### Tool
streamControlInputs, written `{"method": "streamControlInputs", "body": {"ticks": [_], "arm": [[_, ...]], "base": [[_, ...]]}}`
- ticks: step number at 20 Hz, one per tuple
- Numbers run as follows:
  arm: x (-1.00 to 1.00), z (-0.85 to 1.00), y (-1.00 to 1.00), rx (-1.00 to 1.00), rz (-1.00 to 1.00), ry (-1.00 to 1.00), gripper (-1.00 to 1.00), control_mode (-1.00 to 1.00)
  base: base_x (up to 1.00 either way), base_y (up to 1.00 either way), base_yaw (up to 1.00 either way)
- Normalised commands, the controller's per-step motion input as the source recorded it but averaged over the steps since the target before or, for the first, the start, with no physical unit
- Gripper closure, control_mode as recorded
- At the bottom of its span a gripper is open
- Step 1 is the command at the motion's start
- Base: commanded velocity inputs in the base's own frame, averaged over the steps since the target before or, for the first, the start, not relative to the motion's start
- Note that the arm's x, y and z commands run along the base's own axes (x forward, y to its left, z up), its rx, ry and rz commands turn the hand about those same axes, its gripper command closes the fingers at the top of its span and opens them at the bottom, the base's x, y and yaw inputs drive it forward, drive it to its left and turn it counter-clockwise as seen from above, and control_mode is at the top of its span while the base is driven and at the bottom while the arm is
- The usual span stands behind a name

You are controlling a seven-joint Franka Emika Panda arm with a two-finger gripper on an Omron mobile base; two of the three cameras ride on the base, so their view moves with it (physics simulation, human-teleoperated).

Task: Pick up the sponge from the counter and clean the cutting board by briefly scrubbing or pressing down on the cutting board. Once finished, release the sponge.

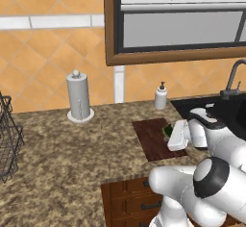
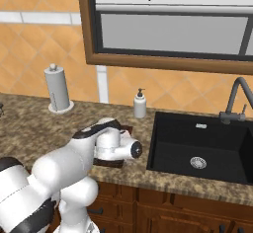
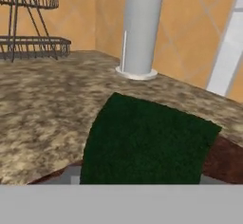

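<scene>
- While my hand grips the sponge, it hovers low over the cutting board's right edge.
- Cutting board lies flat on the worktop, beside the sink.

no readable text, no labels, no brands, no numbers, no signs

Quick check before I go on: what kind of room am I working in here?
A rendered home kitchen: a granite-look counter with a black sink and faucet, a soap dispenser and paper towel roll under a window.
</scene>
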Motion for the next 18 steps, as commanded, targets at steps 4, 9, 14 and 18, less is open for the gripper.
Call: {"method": "streamControlInputs", "body": {"ticks": [4,9,14,18], "arm": [[0.0,0.41,0.0,-0.13,-0.01,0.29,1.0,-1.0],[0.14,0.05,0.08,-0.22,-0.01,0.45,1.0,-1.0],[0.02,-0.01,0.04,-0.04,0.0,0.05,1.0,-1.0],[0.56,0.0,0.39,-0.21,0.0,0.44,1.0,-1.0]], "base": [[0.0,0.0,0.0],[0.0,0.0,0.0],[0.0,0.0,0.0],[0.0,0.0,0.0]]}}
